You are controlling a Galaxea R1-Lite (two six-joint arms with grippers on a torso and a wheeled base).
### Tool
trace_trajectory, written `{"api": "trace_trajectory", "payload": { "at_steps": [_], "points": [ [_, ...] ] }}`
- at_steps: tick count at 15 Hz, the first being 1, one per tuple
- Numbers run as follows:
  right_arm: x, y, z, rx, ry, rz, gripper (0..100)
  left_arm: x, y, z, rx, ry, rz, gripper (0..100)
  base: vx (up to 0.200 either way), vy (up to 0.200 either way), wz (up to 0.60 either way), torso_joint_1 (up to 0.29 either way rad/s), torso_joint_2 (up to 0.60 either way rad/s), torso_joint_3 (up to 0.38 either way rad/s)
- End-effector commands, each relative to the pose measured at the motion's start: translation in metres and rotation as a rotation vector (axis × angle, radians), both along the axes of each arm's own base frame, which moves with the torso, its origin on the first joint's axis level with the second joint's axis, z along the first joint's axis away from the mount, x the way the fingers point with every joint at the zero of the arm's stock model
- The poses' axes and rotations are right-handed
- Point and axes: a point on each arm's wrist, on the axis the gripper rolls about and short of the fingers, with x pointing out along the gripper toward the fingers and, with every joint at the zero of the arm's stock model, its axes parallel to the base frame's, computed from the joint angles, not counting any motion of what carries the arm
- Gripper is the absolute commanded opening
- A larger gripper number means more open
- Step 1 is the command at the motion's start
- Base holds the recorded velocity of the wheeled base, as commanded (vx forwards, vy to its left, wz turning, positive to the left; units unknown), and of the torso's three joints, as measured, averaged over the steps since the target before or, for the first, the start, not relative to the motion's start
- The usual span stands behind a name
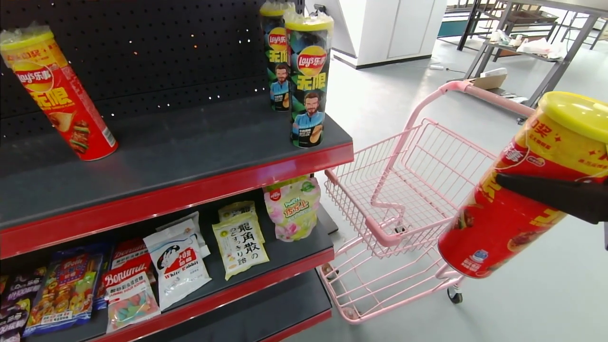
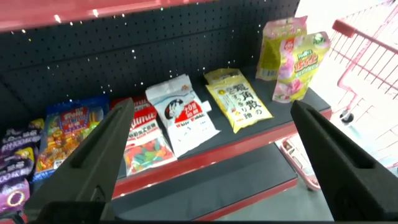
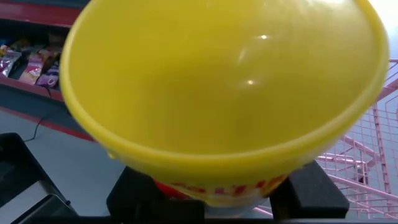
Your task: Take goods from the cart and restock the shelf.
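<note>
The red cylindrical crisp can with yellow lid, gripped tilted by the right gripper near the pink wire cart, should be stood upright on the dark top shelf; the left gripper gapes wide.

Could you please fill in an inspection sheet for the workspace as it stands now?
Surface: top shelf, dark with a red edge, partly bare.
Job's things: red can held tilted near the cart; second red can at the top shelf's left; two dark cans at its right end, one behind the other; the pink cart stands by the shelf's right end.
Clutter: nothing seen.
Grippers: left gripper open, in front of the snack bags on the lower shelf; right gripper shut on the red can.
Cables: a thin dark cable by the lower shelves.
Surroundings: grey floor, white cabinet, metal tables behind.
</note>
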Motion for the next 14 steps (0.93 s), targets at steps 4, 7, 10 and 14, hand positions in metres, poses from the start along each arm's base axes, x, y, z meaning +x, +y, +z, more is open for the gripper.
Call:
{"api": "trace_trajectory", "payload": {
  "at_steps": [4,7,10,14],
  "points": [
    [0.0025,0.0012,-0.0001,-0.018,-0.009,0.005,0,0.0001,0.0,0.0001,0.0,0.0,0.001,100,0.0,0.0,0.0,0.196,-0.58,-0.376],
    [0.0026,0.001,-0.0001,-0.019,-0.01,0.004,0,0.0001,0.0,0.0,-0.002,0.001,0.002,100,0.0,0.0,0.0,0.224,-0.58,-0.362],
    [0.0025,0.0012,-0.0006,-0.022,-0.01,0.006,0,0.0001,0.0,0.0,-0.002,0.001,0.001,100,0.0,0.0,0.0,0.11,-0.24,-0.152],
    [0.0018,0.0007,-0.0001,-0.021,-0.013,0.004,0,0.0001,0.0,0.0001,0.0,0.0,0.002,100,-0.15,0.0,0.0,0.014,-0.01,-0.004]
  ]
}}
